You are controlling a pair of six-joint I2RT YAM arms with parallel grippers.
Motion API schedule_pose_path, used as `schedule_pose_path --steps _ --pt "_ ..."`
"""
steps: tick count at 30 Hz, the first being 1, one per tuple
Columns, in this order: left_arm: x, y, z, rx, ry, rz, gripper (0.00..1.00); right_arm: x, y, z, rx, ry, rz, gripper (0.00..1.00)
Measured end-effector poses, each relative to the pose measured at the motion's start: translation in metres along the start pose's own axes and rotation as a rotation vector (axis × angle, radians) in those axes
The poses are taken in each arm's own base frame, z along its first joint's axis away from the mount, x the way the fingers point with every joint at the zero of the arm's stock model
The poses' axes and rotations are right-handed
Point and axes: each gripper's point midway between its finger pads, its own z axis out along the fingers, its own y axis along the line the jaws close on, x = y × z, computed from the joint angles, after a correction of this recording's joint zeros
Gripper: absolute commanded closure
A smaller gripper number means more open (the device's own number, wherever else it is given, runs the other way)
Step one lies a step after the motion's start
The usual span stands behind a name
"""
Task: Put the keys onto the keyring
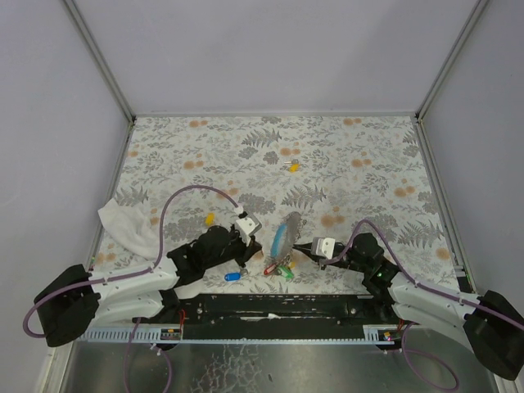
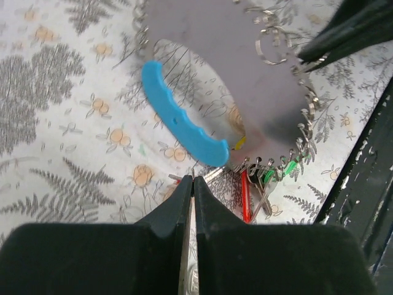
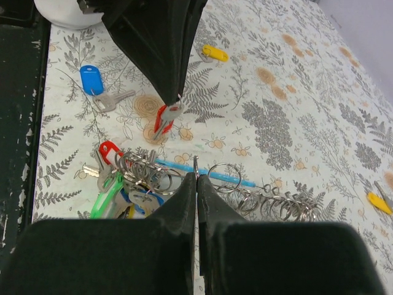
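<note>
Pinches a red key (image 3: 164, 117) in the left jaws, tipped gently down over the bench (image 1: 352, 147). Nips the keyring (image 3: 276, 203) in the right jaws, held low; clustered keys (image 3: 123, 184) just beside them, red key ahead.

Above the table (image 1: 368, 139) the keyring (image 1: 281, 237) stands between my left gripper (image 2: 191, 179), which pinches the held key (image 3: 163, 118), and my right gripper (image 3: 196, 178). A loose key (image 1: 232, 276) lies left of it, a second key (image 1: 210, 219) behind, a third key (image 1: 293, 166) farthest back, and the cloth (image 1: 123, 223) far left.

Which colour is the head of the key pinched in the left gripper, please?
Red key head, clearest in the right wrist view.
</note>
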Motion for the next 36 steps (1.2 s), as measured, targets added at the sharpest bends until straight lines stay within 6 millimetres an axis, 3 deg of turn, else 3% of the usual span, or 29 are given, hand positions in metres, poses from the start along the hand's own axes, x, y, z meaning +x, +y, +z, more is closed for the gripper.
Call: schedule_pose_path --steps 10,21,26,31,36 --pt "0.001 0.012 -0.008 -0.152 0.125 -0.22 1.0 0.005 -0.002 -0.002 0.027 0.005 0.004 1.0" --pt "0.03 0.056 0.038 -0.275 0.303 -0.242 1.0 0.004 -0.001 -0.003 0.029 0.001 0.002 1.0" --pt "0.041 0.062 0.057 -0.272 0.301 -0.223 1.0 0.005 -0.001 -0.003 0.027 0.004 0.004 1.0" --pt "0.033 0.064 0.069 -0.261 0.238 -0.21 0.9 0.008 0.001 -0.003 0.023 0.013 0.009 1.0" --pt "0.034 0.063 0.06 -0.254 0.186 -0.205 0.8 0.007 0.0 -0.003 0.025 0.009 0.007 1.0"
